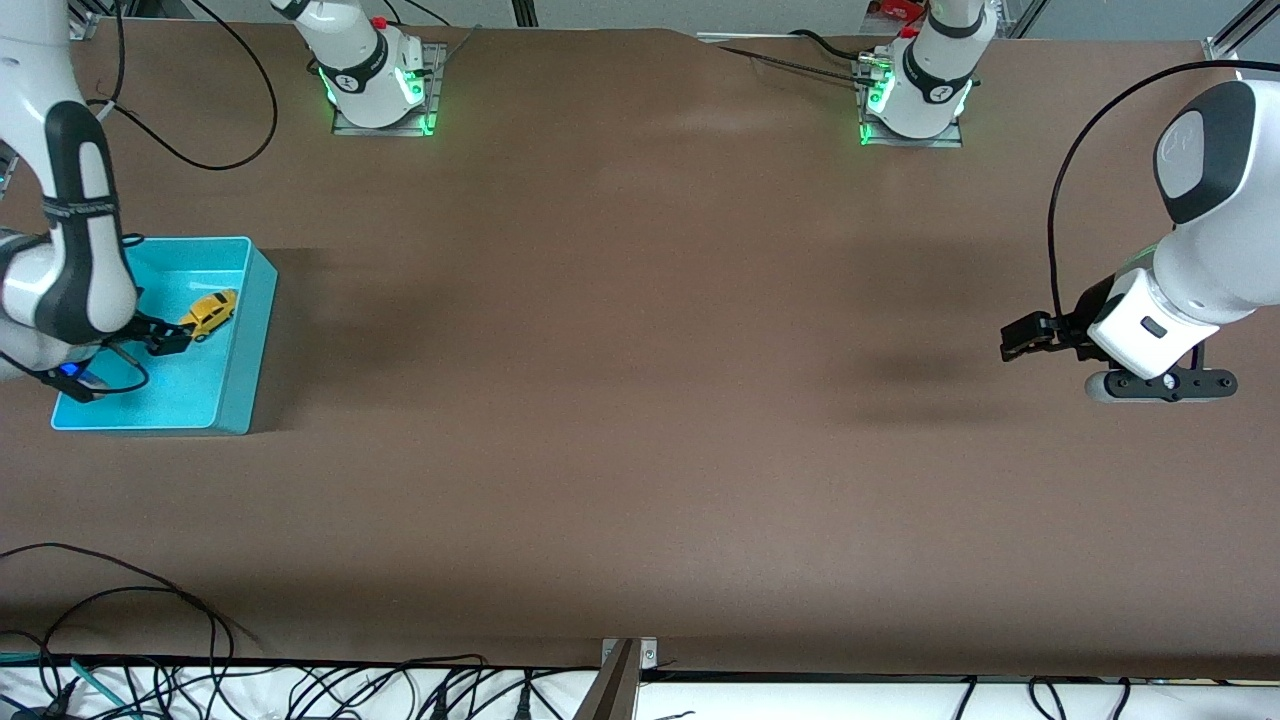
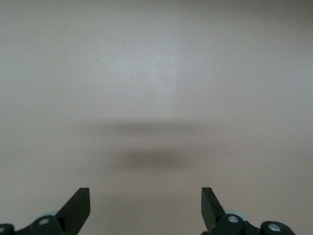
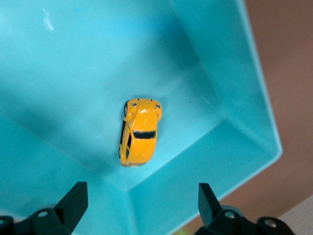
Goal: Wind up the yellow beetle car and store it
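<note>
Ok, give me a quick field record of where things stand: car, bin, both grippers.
car: yellow beetle car lies on the floor of the turquoise bin, free of any grip
bin: at the right arm's end of the table
right gripper: open, above the bin, over the car
left gripper: open, waiting over bare table at the left arm's end
</note>
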Tool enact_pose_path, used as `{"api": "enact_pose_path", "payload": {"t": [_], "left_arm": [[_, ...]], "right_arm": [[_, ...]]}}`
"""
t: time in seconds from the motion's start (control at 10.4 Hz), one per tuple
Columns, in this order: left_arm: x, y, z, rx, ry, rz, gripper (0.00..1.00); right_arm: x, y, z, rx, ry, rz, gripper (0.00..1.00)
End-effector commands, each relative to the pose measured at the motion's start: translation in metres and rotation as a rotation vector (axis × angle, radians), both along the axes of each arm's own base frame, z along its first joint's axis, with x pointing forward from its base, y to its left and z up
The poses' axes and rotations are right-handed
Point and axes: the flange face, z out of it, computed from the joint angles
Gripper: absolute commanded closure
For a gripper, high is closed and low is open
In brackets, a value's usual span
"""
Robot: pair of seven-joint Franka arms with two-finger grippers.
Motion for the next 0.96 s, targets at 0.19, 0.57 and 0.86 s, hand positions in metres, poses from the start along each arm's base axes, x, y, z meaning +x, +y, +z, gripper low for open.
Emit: {"api": "enact_pose_path", "payload": {"t": [0.19,0.57,0.86], "left_arm": [[-0.002,-0.001,0.003,-0.019,0.006,-0.016,0.00],[-0.002,-0.002,-0.002,-0.019,0.015,-0.017,0.00],[-0.002,-0.003,-0.003,-0.020,0.016,-0.019,0.00]], "right_arm": [[0.023,0.040,0.155,0.044,-0.118,0.099,0.00],[0.014,0.112,0.231,0.082,-0.364,0.248,0.00],[-0.004,0.149,0.267,0.179,-0.516,0.446,0.00]]}}
